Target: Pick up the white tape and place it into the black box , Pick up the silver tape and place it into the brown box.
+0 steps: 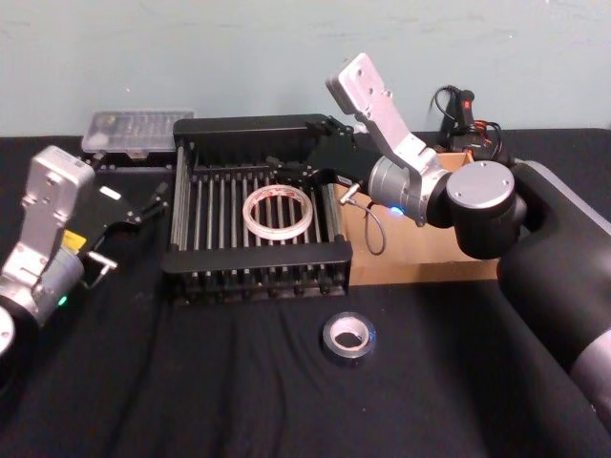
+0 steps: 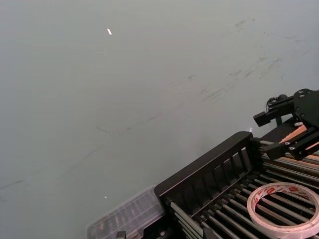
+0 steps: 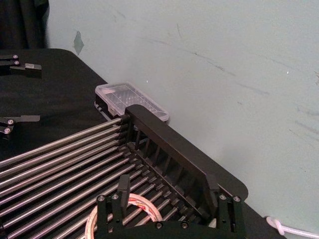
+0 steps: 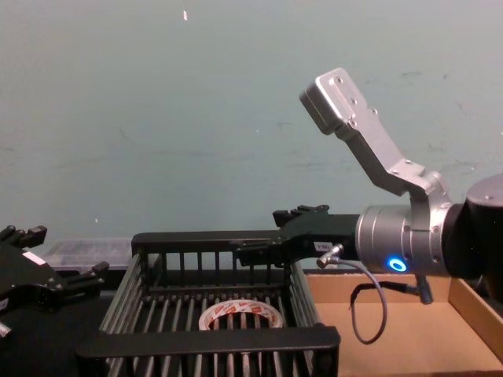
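Note:
The white tape [image 1: 278,212] with red print on its core lies flat on the bars inside the black box [image 1: 256,260], also seen as white tape [image 4: 240,315] [image 2: 284,209] [image 3: 142,205]. My right gripper [image 1: 294,175] [image 4: 263,251] hovers open above the black box's back right corner, clear of the roll. The silver tape [image 1: 347,336] lies flat on the black cloth in front of the black box. The brown box [image 1: 420,256] sits right of the crate, partly hidden by my right arm. My left gripper [image 1: 134,227] hovers open left of the black box.
A clear plastic case [image 1: 136,129] stands behind the crate's left corner against the wall. Cables and a small device [image 1: 466,119] lie behind the brown box. Bare black cloth stretches along the table's front on both sides of the silver roll.

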Robot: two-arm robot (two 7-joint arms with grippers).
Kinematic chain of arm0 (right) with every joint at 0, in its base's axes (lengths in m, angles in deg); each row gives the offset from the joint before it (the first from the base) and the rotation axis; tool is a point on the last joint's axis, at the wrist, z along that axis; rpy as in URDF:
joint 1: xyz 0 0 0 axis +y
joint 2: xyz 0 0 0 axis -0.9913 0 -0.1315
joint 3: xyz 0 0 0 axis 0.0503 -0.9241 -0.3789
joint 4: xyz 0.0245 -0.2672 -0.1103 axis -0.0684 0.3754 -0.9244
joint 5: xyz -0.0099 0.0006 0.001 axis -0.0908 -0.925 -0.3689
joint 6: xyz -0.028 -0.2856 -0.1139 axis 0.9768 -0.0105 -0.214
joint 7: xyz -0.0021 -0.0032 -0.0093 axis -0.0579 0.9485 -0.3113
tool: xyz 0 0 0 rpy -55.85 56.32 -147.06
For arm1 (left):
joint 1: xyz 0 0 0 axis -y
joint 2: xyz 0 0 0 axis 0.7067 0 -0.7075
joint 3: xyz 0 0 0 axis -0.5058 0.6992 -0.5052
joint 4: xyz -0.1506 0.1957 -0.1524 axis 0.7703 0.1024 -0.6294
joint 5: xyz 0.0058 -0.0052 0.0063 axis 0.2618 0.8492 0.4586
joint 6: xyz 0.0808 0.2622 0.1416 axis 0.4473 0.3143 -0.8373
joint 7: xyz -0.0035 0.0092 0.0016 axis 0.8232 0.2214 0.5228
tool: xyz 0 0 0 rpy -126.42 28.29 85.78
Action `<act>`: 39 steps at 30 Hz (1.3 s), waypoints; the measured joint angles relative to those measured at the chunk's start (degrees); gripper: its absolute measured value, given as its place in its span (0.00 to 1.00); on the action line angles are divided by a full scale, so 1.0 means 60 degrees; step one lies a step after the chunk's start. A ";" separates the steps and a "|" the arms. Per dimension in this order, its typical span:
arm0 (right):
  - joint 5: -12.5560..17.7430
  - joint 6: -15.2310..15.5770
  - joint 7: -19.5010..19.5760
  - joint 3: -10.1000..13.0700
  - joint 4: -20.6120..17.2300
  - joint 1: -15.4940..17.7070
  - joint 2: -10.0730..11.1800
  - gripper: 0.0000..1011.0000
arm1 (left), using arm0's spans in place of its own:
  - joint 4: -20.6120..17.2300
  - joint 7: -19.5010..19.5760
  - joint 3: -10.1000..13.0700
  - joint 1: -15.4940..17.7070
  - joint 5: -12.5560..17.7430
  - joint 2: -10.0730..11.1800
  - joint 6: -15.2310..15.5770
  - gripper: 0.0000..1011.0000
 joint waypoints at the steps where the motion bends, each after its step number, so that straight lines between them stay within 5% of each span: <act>1: 0.0001 0.0000 0.0000 0.0000 0.0000 0.0000 0.0000 0.94 | 0.0000 0.0000 0.0000 0.0001 0.0000 0.0000 0.0000 0.99; 20: 0.0058 0.0022 -0.0031 0.0055 -0.0134 0.0068 0.0062 0.99 | 0.0001 0.0000 0.0000 0.0001 -0.0001 0.0000 0.0000 0.99; 28: 0.0378 0.0417 -0.0140 0.0353 -0.1146 0.0555 0.0552 0.99 | 0.0000 0.0000 0.0000 0.0001 -0.0001 0.0000 0.0000 0.99; 39: 0.1189 0.1097 -0.0242 0.0924 -0.3341 0.1876 0.1626 0.99 | 0.0000 0.0000 0.0000 0.0000 0.0000 0.0000 0.0000 0.99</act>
